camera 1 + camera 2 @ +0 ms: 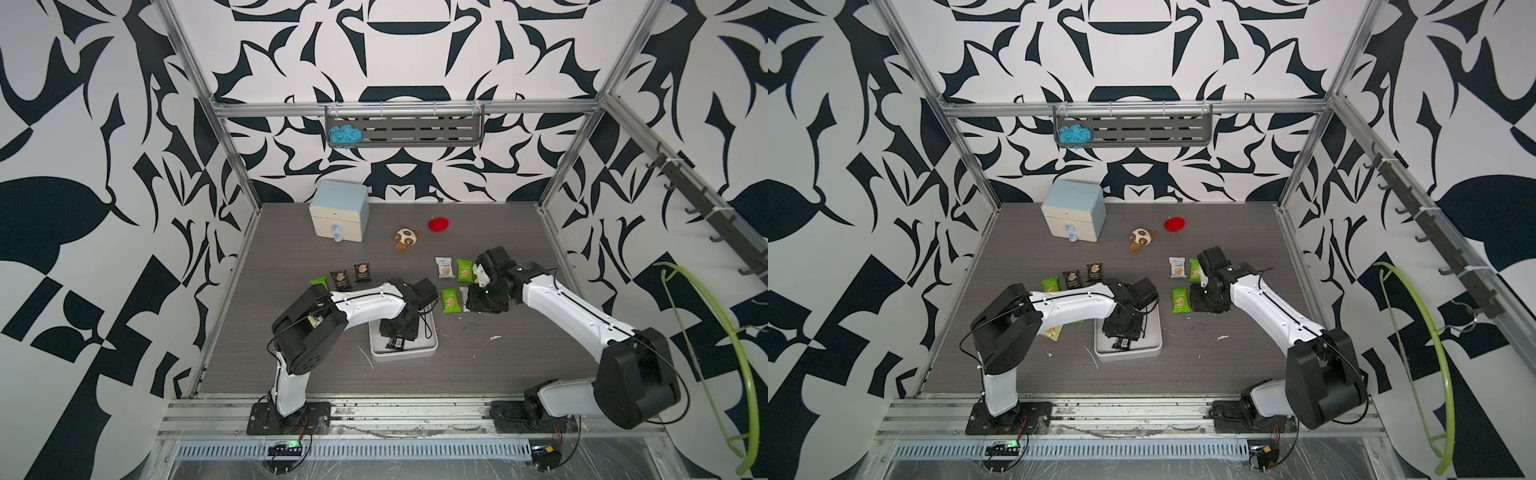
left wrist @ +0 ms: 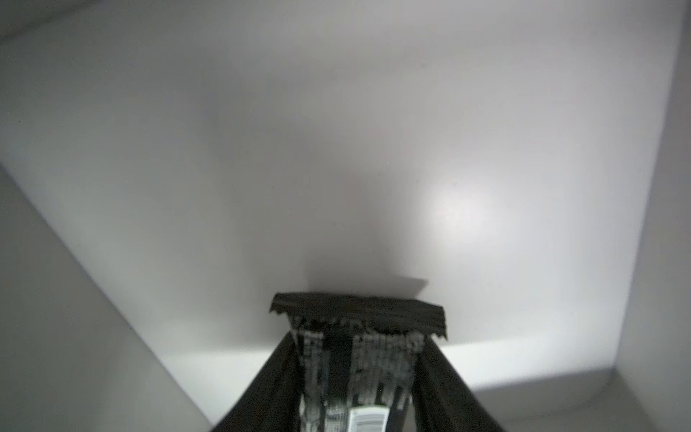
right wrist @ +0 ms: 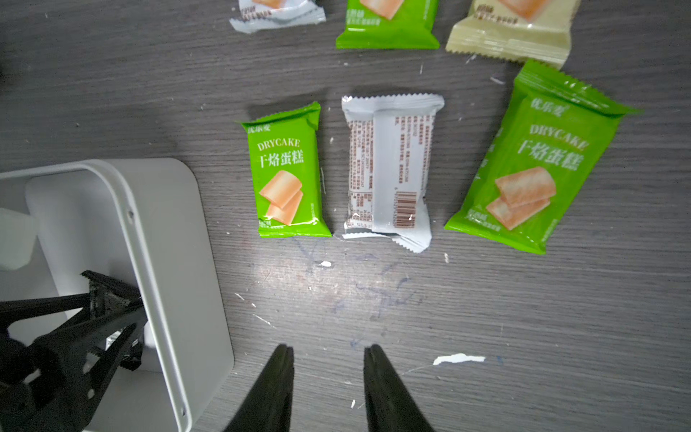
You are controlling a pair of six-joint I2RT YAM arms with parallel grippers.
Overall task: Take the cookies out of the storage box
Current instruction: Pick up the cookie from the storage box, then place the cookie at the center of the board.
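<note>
In the storage box (image 1: 403, 356) one black packet (image 2: 359, 310) is visible, near the wall on the robot's side; the rest of the floor is bare. The left arm bends down into the box, and the left gripper (image 2: 359, 338) presses on both sides of this packet. Just outside, a green packet (image 3: 288, 175) and a white packet (image 3: 389, 168) lie side by side on the table (image 3: 523, 318). The right arm reaches over the table, and the right gripper (image 3: 329, 349) holds its jaws apart, with nothing between them.
</note>
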